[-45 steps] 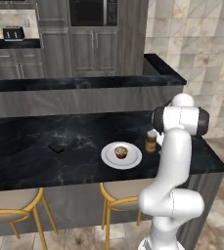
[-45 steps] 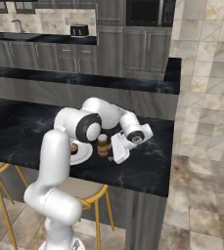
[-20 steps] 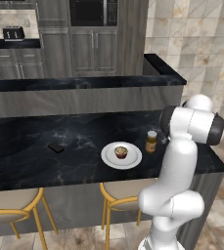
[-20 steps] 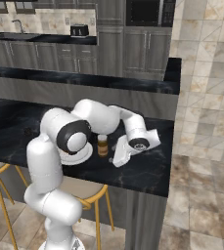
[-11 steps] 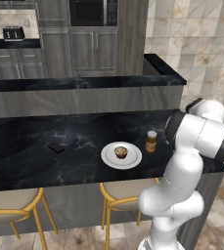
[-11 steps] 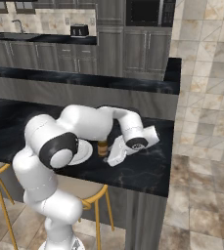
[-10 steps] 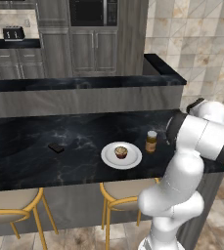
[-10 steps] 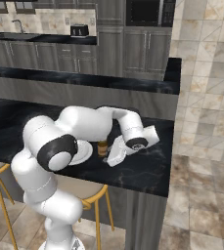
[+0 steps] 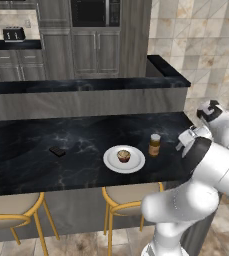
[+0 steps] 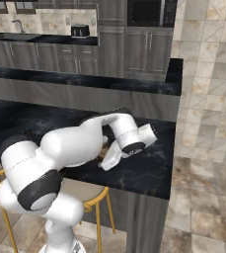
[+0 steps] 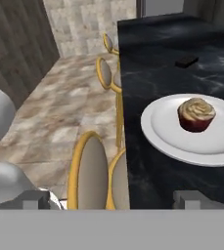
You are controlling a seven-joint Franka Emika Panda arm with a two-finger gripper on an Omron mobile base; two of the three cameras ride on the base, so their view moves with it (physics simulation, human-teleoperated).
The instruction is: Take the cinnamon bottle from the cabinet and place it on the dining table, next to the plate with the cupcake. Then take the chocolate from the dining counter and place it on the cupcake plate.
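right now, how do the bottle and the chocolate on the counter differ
The bottle stands upright, brownish with a pale cap; the chocolate lies flat, small and dark. The bottle sits close beside the cupcake plate on its right; the chocolate lies well apart on its left. Both rest on the black counter.

in the right base view the big white arm (image 10: 70,148) stands in front of the plate and the cinnamon bottle, so both are hidden there. the gripper's tips are tucked low by the counter (image 10: 144,173), too small to tell how they stand. in the left base view the gripper (image 9: 187,137) is partly behind the arm's own elbow. the chocolate (image 9: 57,151) is just a tiny dark bit. in the hand view the plate (image 11: 162,134) is cut off at the right edge, and the stools (image 11: 91,178) are cut off at the bottom.
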